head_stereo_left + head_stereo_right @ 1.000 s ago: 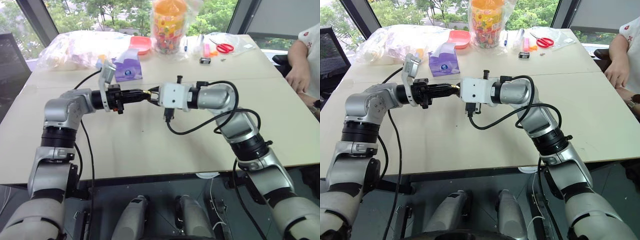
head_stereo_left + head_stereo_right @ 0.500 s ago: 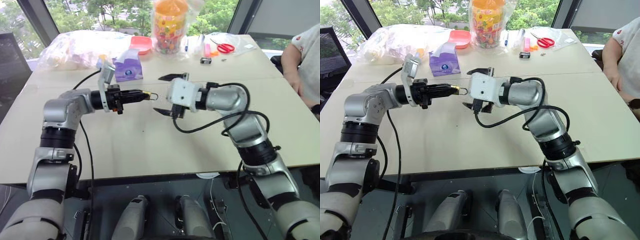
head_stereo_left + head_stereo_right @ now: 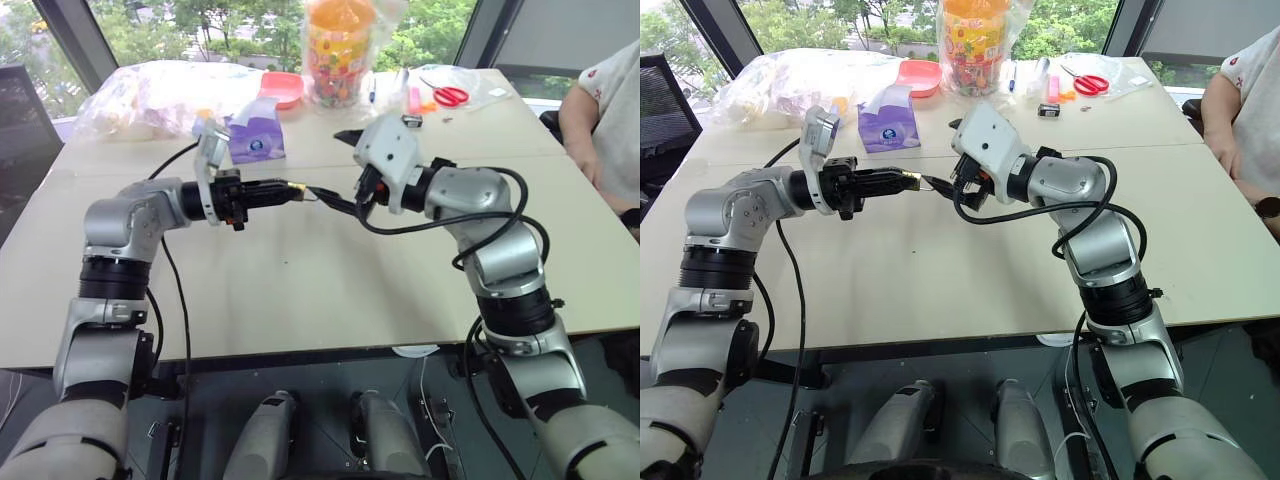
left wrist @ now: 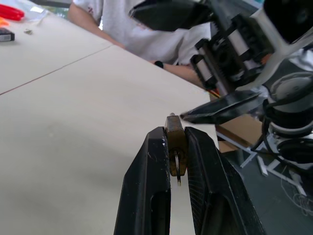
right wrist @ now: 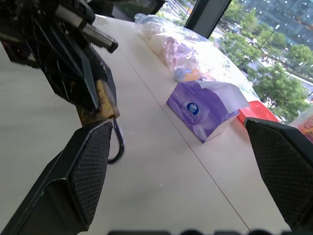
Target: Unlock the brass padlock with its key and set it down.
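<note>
The small gold-brass padlock with a thin silvery shackle loop (image 4: 175,147) is held above the pale beige surface (image 3: 300,290), over its middle, well in from every edge. The left pincer (image 3: 290,189) is clamped narrow on the brass body, its two black fingers (image 4: 146,191) pressing both sides, the shackle pointing toward the right arm. The right pincer (image 5: 181,161) is spread wide with nothing between its fingers; one black textured finger (image 5: 80,171) lies just beside the shackle. A purple tissue box (image 3: 257,138) stands toward the far edge.
</note>
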You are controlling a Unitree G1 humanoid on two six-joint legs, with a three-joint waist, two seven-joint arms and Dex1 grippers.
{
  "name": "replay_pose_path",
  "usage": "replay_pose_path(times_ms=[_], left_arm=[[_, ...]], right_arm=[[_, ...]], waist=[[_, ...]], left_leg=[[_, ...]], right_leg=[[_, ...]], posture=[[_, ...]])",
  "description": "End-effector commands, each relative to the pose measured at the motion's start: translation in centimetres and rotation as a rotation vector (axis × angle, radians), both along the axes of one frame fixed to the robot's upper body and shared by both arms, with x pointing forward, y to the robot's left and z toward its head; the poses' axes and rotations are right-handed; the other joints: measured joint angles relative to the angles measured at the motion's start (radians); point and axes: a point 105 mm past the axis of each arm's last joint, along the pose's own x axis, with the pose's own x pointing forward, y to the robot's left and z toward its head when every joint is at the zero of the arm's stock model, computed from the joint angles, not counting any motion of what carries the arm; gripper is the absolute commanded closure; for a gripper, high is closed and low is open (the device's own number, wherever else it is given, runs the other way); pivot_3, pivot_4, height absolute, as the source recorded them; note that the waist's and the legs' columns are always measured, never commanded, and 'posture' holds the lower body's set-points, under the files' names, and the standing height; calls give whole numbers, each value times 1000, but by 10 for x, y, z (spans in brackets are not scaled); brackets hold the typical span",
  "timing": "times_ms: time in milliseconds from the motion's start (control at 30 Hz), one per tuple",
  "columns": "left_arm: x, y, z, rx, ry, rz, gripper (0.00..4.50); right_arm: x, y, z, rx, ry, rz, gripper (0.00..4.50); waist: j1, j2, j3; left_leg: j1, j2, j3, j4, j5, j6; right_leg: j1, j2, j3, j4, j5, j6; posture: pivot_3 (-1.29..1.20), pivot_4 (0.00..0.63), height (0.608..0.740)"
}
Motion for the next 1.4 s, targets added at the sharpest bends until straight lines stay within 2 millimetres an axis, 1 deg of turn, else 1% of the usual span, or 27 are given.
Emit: replay_pose_path(times_ms=[33,200,267,433,533,600,667,767,833,867,1000,1067,1133,1200,1300,1367,1400], left_arm=[[-10,4,17,-44,-59,-22,4500],[-14,7,17,-48,-56,-22,4500],[-15,8,17,-48,-56,-20,4500],[-16,9,17,-54,-57,-18,4500],[-13,8,17,-56,-65,-8,4500],[-11,6,15,-52,-64,-3,4500],[-8,5,12,-50,-58,3,4500],[6,-1,8,-69,-15,54,4500],[17,-8,-1,-71,26,93,4500],[23,-14,-10,-53,56,113,4500],[37,-48,-65,31,250,137,4500],[44,-62,-84,48,345,154,4500],[47,-75,-90,22,411,145,4500],[49,-85,-93,4,439,134,4500],[51,-95,-98,4,472,126,4500],[48,-99,-100,9,485,95,3469],[46,-100,-100,10,479,77,3179]], right_arm=[[0,2,3,-9,-29,3,57],[5,1,-6,-5,21,-4,57],[5,2,-7,33,64,3,57],[1,4,-7,82,138,34,57],[-5,4,-14,56,169,56,57],[-5,0,-12,61,167,38,57],[-2,-10,-13,30,148,-8,57],[-3,-35,-25,-104,116,-95,57],[-9,-50,-36,-195,120,-137,57],[-14,-55,-40,-222,129,-147,57],[-32,-68,-47,-271,157,-206,57],[-35,-71,-49,-286,157,-235,57],[-36,-73,-48,-282,157,-262,57],[-36,-74,-47,-269,157,-287,57],[-35,-75,-47,-249,159,-314,57],[-36,-76,-48,-242,161,-324,0],[-36,-76,-48,-239,162,-330,0]], waist=[[-1,0,0],[-1,0,0],[0,0,0],[0,0,0],[1,0,0],[1,0,0],[2,0,0],[9,0,0],[20,0,0],[22,0,0],[27,0,0],[27,0,0],[24,-1,0],[25,-1,0],[27,-1,0],[26,-1,0],[26,-1,0]], left_leg=[[0,0,0,0,0,0],[0,0,0,0,0,0],[0,0,0,0,0,0],[0,0,0,0,0,0],[0,0,0,0,0,0],[0,0,0,0,0,0],[0,0,0,0,0,0],[0,0,0,0,0,0],[0,-1,0,1,0,1],[0,-1,0,1,-1,2],[-1,-1,0,1,-2,3],[-1,-1,1,1,-2,4],[-3,-1,1,2,-3,5],[-4,0,1,3,-3,5],[-5,-1,0,3,-3,5],[-5,-1,0,3,-4,6],[-5,-1,1,3,-4,7]], right_leg=[[0,0,0,0,0,0],[0,0,0,0,0,0],[0,0,0,0,0,0],[0,0,0,0,0,0],[0,0,0,0,0,0],[0,0,0,0,0,0],[0,0,0,0,0,0],[1,-1,0,-1,0,0],[2,-1,-1,-2,-1,1],[2,-1,-2,-4,-2,2],[3,-2,-1,-6,-1,3],[4,-2,-2,-7,-1,3],[3,-2,-3,-9,-1,4],[3,-2,-5,-10,-1,4],[3,-3,-6,-10,-1,4],[3,-3,-7,-11,-1,4],[3,-3,-7,-11,-1,4]], posture=[[0,150,740],[0,150,740],[0,150,740],[0,150,740],[0,150,740],[0,150,740],[0,150,740],[0,150,740],[0,150,740],[0,150,740],[0,150,740],[0,150,740],[0,150,740],[0,150,740],[0,150,740],[0,150,740],[0,150,740]])
